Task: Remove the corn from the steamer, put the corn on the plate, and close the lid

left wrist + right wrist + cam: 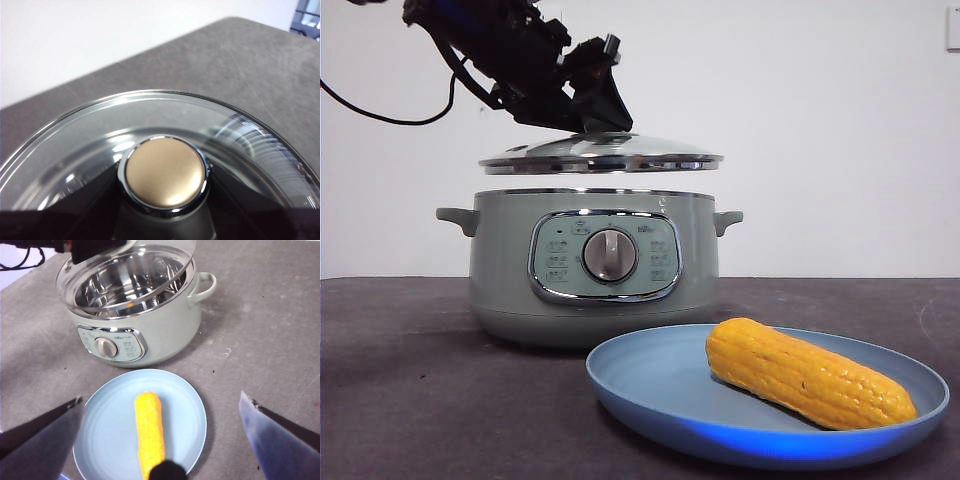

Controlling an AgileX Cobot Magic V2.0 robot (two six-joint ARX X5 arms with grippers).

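Observation:
The yellow corn lies on the light-blue plate in front of the sage-green steamer. My left gripper is shut on the knob of the glass lid and holds it just above the steamer's rim, with a small gap. In the right wrist view the lid hangs over the open steel pot. My right gripper is open and empty, high above the corn and the plate.
The dark grey table runs to a white wall behind. A black cable hangs from the left arm at the upper left.

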